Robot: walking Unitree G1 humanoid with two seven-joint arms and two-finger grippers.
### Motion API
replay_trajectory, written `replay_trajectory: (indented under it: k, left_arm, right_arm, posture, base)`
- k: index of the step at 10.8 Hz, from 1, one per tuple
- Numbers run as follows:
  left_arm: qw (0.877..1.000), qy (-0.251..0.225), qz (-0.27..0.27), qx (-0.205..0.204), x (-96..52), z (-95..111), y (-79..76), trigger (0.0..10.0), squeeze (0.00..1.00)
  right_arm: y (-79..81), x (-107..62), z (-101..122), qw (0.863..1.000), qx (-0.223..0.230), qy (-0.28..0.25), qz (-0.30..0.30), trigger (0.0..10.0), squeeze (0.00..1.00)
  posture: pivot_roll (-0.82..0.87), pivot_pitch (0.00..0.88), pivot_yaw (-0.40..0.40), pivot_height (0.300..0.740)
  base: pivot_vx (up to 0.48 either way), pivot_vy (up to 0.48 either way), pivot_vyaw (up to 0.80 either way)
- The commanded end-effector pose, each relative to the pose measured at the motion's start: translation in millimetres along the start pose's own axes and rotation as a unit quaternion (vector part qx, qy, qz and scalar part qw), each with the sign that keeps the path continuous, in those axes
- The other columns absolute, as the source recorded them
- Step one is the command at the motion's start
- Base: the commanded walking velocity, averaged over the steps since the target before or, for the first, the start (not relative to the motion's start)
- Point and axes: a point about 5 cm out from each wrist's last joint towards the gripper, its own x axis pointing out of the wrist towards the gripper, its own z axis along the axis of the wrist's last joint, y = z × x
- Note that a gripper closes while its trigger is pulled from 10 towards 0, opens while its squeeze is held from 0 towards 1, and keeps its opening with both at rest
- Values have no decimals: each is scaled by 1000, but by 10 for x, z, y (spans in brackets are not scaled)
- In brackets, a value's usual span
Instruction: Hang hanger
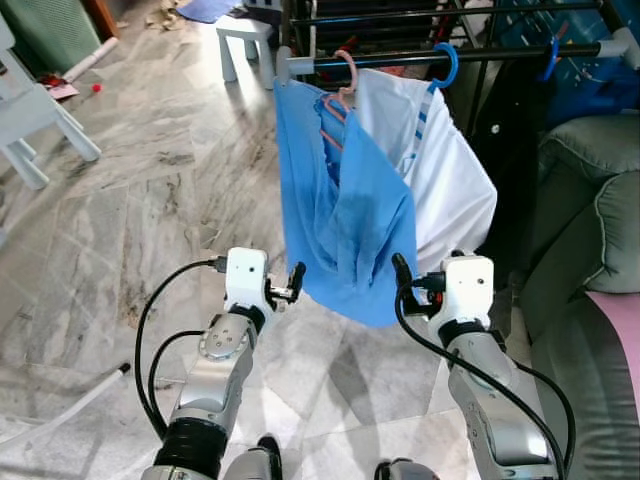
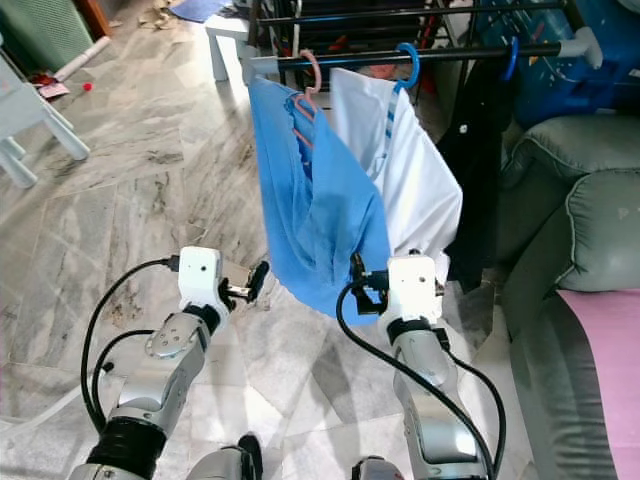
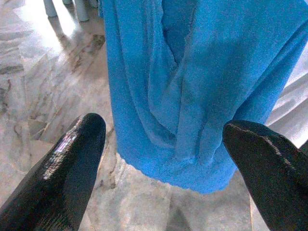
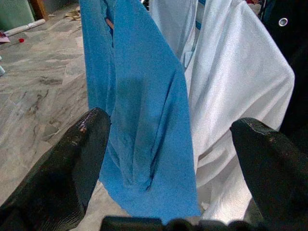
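A blue shirt hangs on a pink hanger hooked over the black rail of a drying rack. Beside it a white shirt hangs from a blue hanger. My left gripper is open, level with the blue shirt's lower left hem, just apart from it. My right gripper is open at the hem's right side, close against the cloth. In both wrist views the black fingers stand wide apart with the blue shirt ahead and nothing between them.
The rack stands on a grey marble floor. A grey-green sofa with a pink cushion is at the right. A white stool is behind the rack, a white chair at far left. Dark clothes hang to the right.
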Motion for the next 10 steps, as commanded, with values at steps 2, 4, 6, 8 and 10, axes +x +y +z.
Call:
replay_trajectory:
  k: [2,4,6,8,10]
  left_arm:
    - [1000,0,4,2,-1,2,18,10000,0]
    - [1000,2,1,3,-12,-11,-1,10000,0]
    - [1000,8,-4,6,-18,-32,7,10000,0]
    - [1000,-5,0,3,-13,12,14,10000,0]
    - [999,-36,40,-5,-176,110,207,10000,0]
  right_arm:
    - [-14,-8,36,1000,-6,-11,-4,10000,0]
    - [-219,-129,-49,999,-20,-13,-28,10000,0]
    - [-384,-195,-142,998,-13,11,-65,10000,0]
    - [-340,-187,-115,999,-3,4,-53,10000,0]
    - [-263,-172,62,999,-33,-36,-24,10000,0]
  posture:
    - [-112,253,72,740]
    - [-112,261,77,740]
    - [-119,254,91,740]
    - [-111,242,92,740]
    - [-103,229,85,740]
  base:
    - [0,0,0]
    - [0,0,0]
    - [0,0,0]
    - [0,0,0]
    - [0,0,0]
